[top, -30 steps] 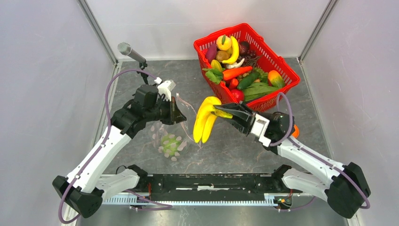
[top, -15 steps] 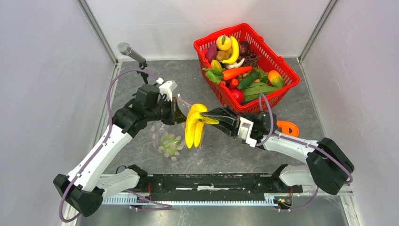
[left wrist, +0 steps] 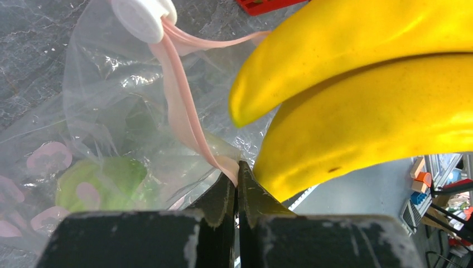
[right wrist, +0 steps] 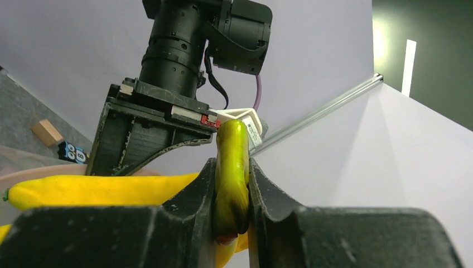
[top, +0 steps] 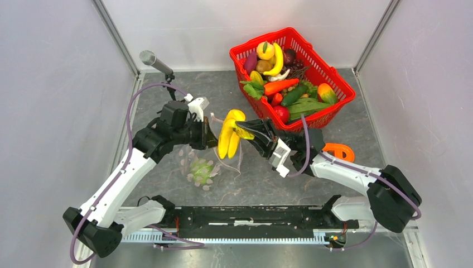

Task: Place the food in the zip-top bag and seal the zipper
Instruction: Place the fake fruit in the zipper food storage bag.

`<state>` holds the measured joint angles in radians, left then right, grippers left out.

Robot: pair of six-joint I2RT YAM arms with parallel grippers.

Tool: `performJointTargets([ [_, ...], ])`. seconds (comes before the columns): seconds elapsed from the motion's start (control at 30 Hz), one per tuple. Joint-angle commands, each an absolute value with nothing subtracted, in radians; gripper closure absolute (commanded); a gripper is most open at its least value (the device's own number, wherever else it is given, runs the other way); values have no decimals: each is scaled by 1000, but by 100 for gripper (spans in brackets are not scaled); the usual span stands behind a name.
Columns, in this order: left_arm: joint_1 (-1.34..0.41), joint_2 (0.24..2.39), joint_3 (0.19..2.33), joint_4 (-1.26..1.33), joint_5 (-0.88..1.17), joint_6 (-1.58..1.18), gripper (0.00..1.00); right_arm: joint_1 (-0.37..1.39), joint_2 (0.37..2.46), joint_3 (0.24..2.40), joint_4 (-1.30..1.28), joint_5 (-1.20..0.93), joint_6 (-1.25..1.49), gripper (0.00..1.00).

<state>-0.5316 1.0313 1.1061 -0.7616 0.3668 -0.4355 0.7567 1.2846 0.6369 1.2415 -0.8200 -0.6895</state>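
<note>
Grip on the banana bunch (right wrist: pixel 100 190) is plainest from the right wrist camera. The right gripper (right wrist: pixel 231 167) is clamped narrowly on the bunch's greenish stem, which stands up between its two fingers, and the yellow fruit runs off to the left beyond them. From above that stem shows between the fingers. There the right gripper (top: pixel 246 128) holds the banana bunch (top: pixel 227 138) out ahead of its tips, hanging downward just beside the left gripper (top: pixel 208 135).

The left wrist camera best shows that hand's hold. The left gripper (left wrist: pixel 238 181) has its jaws pressed together on the zipper (left wrist: pixel 179 103), and the pale pink strip rises from the tips to a white round piece (left wrist: pixel 142 17). The banana bunch (left wrist: pixel 362 100) sits just right of those tips; whether it touches them I cannot tell. The zip-top bag (left wrist: pixel 100 111) spreads left of the tips with a green vegetable (left wrist: pixel 95 178) inside.

Overhead, the zip-top bag (top: pixel 202 167) droops below the left gripper onto the table (top: pixel 268 178). A red basket (top: pixel 334 78) of other food sits beyond the right gripper.
</note>
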Motion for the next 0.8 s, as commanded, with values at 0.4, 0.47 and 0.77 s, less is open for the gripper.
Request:
performJointTargets([
  [0.4, -540, 1004, 1197, -761, 450, -446, 98, 912, 1225, 552, 1145, -259, -1133, 100],
  [0.47, -542, 1000, 1195, -761, 431, -447, 98, 931, 1224, 558, 1139, -248, -1095, 100],
  [0.77, -541, 1012, 1180, -750, 358, -451, 98, 1068, 1201, 650, 970, -97, -790, 100],
])
